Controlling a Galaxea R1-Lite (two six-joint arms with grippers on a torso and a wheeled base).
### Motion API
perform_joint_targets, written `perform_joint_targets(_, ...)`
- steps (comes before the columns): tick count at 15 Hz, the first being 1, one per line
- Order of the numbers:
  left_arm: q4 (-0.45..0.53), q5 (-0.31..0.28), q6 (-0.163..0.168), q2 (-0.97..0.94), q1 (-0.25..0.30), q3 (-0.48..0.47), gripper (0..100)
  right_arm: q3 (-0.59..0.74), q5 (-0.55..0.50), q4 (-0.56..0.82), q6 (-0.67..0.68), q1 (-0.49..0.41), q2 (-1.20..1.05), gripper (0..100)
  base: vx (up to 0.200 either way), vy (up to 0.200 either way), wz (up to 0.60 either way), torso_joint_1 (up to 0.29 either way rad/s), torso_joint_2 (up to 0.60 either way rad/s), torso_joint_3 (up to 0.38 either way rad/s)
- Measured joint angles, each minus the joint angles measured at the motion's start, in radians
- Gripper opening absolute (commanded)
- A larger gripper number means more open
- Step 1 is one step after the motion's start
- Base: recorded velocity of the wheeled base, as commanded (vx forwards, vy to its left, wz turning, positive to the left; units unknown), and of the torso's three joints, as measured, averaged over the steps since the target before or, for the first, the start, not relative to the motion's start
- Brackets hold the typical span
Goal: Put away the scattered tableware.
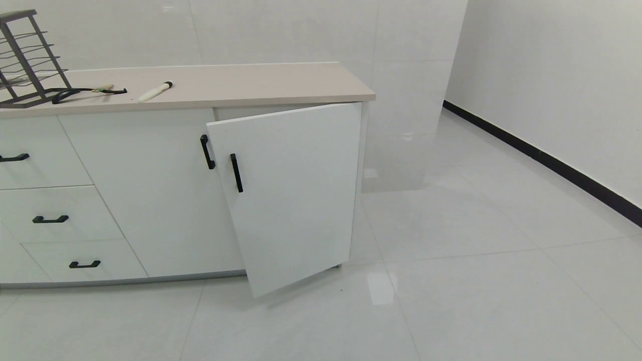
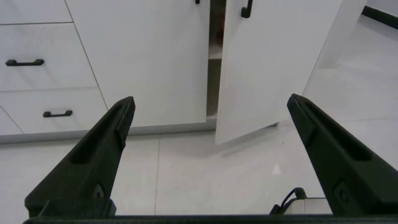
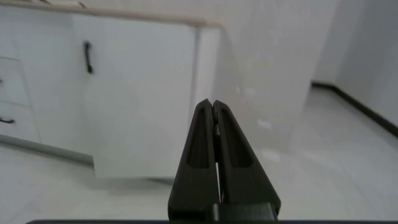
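Counting the loose tableware, what do you get?

Two pieces on the countertop: one white-handled utensil and one dark utensil with a looped black end. The dark one lies just beside the single wire dish rack at the counter's left end. The white one lies apart, nearer the middle.

And the cabinet below?

Three drawers are stacked on the left, each with one black handle, all pushed in. There are two doors. The left door sits flush and the right door stands ajar, swung out over the floor tiles. Each door has one upright black handle, and the two handles are near each other.

Anything inside?

In the left wrist view a shelf edge shows through the gap. What stands on it I cannot tell.

The grippers?

The left gripper has its two fingers spread wide with nothing between them. It is low before the cabinet, facing the gap. The right gripper has its fingers pressed together, with nothing visible in them, and points at the ajar door's outer face.

What stands in the way?

The ajar door covers most of the cabinet opening, and one black skirting strip runs along the right wall
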Motion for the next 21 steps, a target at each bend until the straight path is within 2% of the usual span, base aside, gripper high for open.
perform_joint_targets(2, 0.0, 0.001, -0.002, 0.0, 0.0, 0.0, 100, 0.0, -0.124, 0.175, -0.027, 0.001, -0.026, 0, 0.0, 0.0, 0.0, 0.0, 0.0, 0.0)
perform_joint_targets(4, 0.0, 0.001, -0.003, 0.0, 0.0, 0.0, 100, 0.0, -0.242, 0.218, -0.037, 0.001, -0.036, 0, 0.0, 0.0, 0.0, 0.0, 0.0, 0.0)
perform_joint_targets(5, 0.0, 0.001, -0.003, 0.0, 0.0, 0.0, 100, 0.0, -0.259, 0.226, -0.029, 0.001, -0.038, 0, 0.0, 0.0, 0.0, 0.0, 0.0, 0.0)
perform_joint_targets(8, 0.0, 0.002, -0.005, 0.0, 0.0, 0.0, 100, -0.001, -0.276, 0.236, 0.038, 0.002, -0.041, 0, 0.0, 0.0, 0.0, 0.0, 0.0, 0.0)
perform_joint_targets(17, 0.0, 0.003, -0.008, 0.0, 0.0, 0.0, 100, -0.001, -0.285, 0.237, 0.038, 0.001, -0.041, 0, 0.2, 0.2, 0.0, 0.002, 0.0, 0.003)
perform_joint_targets(21, 0.0, 0.003, -0.007, 0.0, 0.0, 0.0, 100, -0.002, -0.285, 0.237, 0.039, 0.001, -0.041, 0, 0.0, 0.2, 0.0, 0.007, 0.0, 0.001)
